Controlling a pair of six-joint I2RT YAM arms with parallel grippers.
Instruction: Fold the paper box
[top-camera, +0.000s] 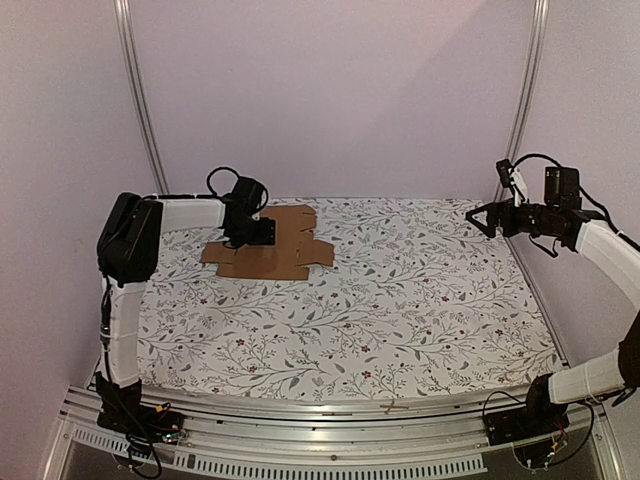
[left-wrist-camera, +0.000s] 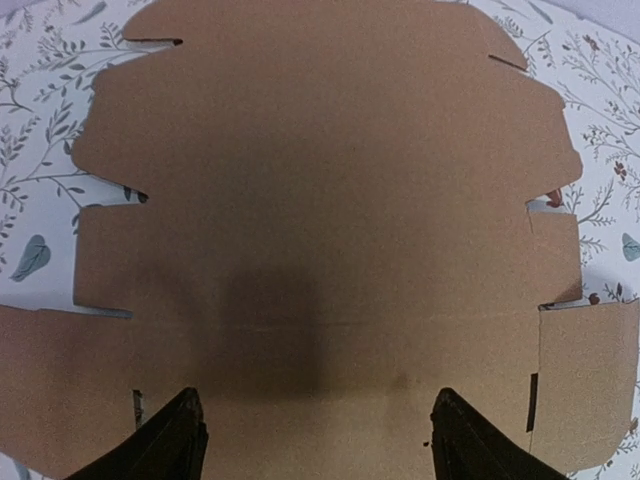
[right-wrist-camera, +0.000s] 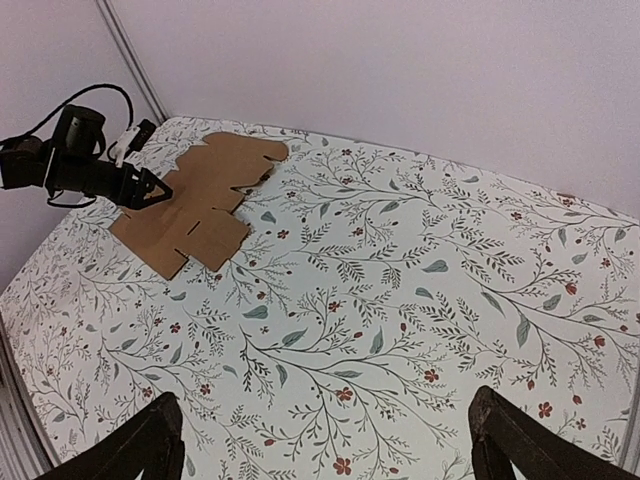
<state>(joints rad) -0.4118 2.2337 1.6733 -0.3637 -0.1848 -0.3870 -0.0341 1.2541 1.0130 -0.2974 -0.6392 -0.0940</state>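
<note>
Floral tablecloth (top-camera: 400, 300): paper box (top-camera: 285, 250) is laid flat, unfolded, at far left. Left gripper (left-wrist-camera: 315, 425) is poised over it, jaws spread, empty; right gripper (right-wrist-camera: 325, 440), likewise spread, is parked well apart. A flap should be lifted along its crease.

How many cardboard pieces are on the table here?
1: the flat, unfolded paper box lies far left on the table, directly beneath the open left claw. No others appear hidden.
</note>
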